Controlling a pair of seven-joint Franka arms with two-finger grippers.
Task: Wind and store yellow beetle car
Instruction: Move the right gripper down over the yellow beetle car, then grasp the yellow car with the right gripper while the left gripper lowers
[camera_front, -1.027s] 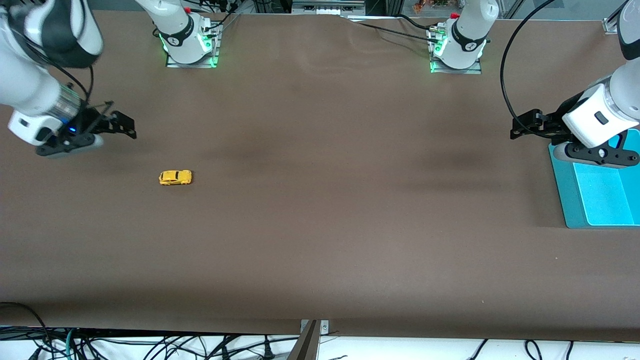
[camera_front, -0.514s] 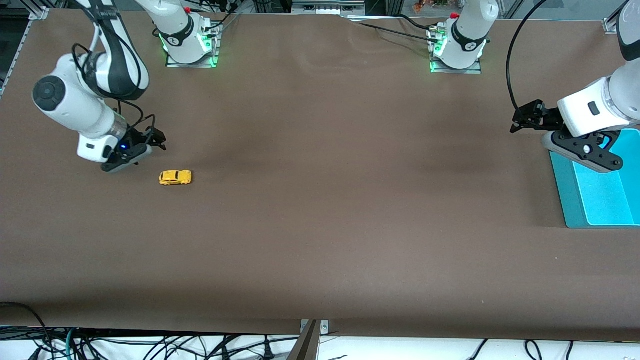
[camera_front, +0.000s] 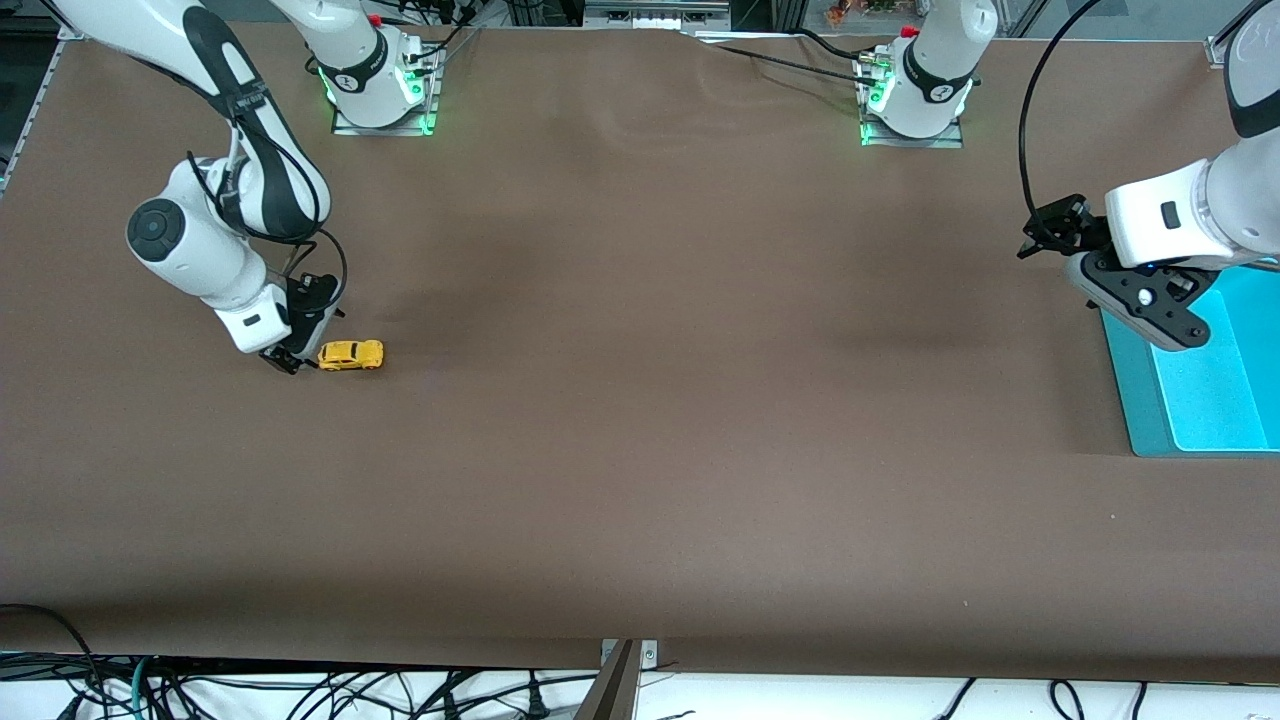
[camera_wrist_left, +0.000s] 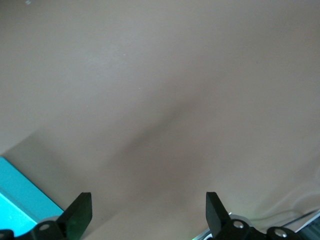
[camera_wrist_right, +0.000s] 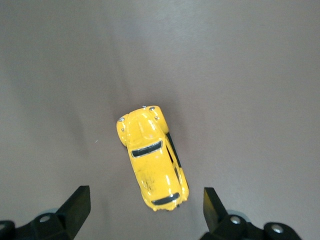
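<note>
The yellow beetle car (camera_front: 350, 355) stands on its wheels on the brown table, toward the right arm's end. In the right wrist view the car (camera_wrist_right: 152, 157) lies just ahead of the open jaws. My right gripper (camera_front: 297, 345) is open and low over the table, right beside the car's end. My left gripper (camera_front: 1045, 232) is open and empty, held over the table beside the teal bin (camera_front: 1200, 385). In the left wrist view its fingertips (camera_wrist_left: 80, 212) frame bare table.
The teal bin stands at the left arm's end of the table; its corner shows in the left wrist view (camera_wrist_left: 20, 200). Both arm bases (camera_front: 375, 80) stand along the table's edge farthest from the front camera. Cables hang below the near edge.
My right arm swung in from the table's end and came down beside the car. My left gripper shifted slightly beside the bin. The car has not moved.
</note>
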